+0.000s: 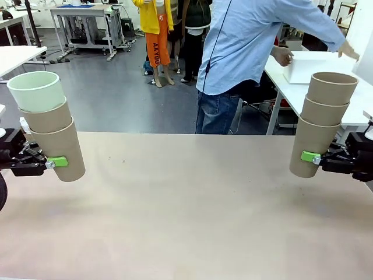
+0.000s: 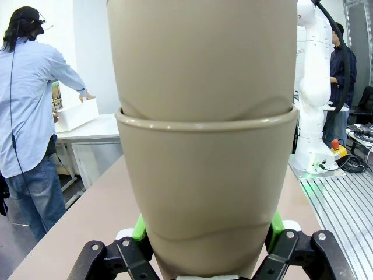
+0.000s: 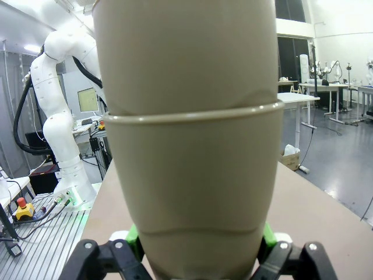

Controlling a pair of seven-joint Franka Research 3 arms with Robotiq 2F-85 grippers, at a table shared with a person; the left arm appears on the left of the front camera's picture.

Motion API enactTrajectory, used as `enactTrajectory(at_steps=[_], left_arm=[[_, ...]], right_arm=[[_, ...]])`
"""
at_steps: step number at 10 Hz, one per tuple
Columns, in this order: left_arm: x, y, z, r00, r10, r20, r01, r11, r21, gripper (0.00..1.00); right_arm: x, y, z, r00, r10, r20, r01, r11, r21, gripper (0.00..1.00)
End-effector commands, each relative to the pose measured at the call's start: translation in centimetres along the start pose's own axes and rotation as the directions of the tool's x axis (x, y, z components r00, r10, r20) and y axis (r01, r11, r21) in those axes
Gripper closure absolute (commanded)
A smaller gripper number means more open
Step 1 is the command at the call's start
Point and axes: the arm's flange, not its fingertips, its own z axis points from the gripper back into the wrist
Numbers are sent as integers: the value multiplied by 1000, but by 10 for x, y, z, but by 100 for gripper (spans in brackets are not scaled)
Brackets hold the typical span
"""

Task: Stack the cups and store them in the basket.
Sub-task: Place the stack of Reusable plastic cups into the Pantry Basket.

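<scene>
**Front view.** Your left gripper [image 1: 60, 161] at 9 o'clock is clamped on the bottom cup of the left stack [image 1: 51, 131]. That stack is two brown cups with the mint cup [image 1: 36, 90] nested on top. It leans a little, mouth toward 11 o'clock. At 3 o'clock your right gripper [image 1: 308, 156] is clamped on the bottom of the right stack [image 1: 323, 119], three brown cups leaning toward 1 o'clock. Both stacks hang clear of the tabletop [image 1: 186, 210]. The basket [image 1: 312, 67] sits at 2 o'clock on another table beyond, with the person [image 1: 245, 46] laying both hands on it. I judge the stacking mostly done and the storing not yet begun. Your next move needs the basket within reach, so hold until it is, then lower each stack upright into it, or nest one stack into the other first.

**Left wrist view.** The left stack [image 2: 204, 146] rises from 6 o'clock, with a rolled rim where the second cup nests. The left gripper [image 2: 204, 256] presses its green pads [image 2: 139, 227] on either side. The wall looks slightly dented, so don't squeeze harder. The basket [image 2: 76, 115] is at 9 o'clock, well apart.

**Right wrist view.** The right stack [image 3: 192, 146] is seated squarely in the right gripper [image 3: 195, 251], and its rim line looks level.
</scene>
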Motion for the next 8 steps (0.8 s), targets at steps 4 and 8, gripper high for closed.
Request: enactTrajectory(at_steps=[4, 8], left_arm=[[5, 0, -3, 1000, 1, 9, -1, 1000, 3, 15], [5, 0, -3, 1000, 1, 9, -1, 1000, 3, 15]], right_arm=[[5, -1, -4, 1000, 7, 7, -7, 1000, -6, 16], [5, -1, -4, 1000, 7, 7, -7, 1000, -6, 16]])
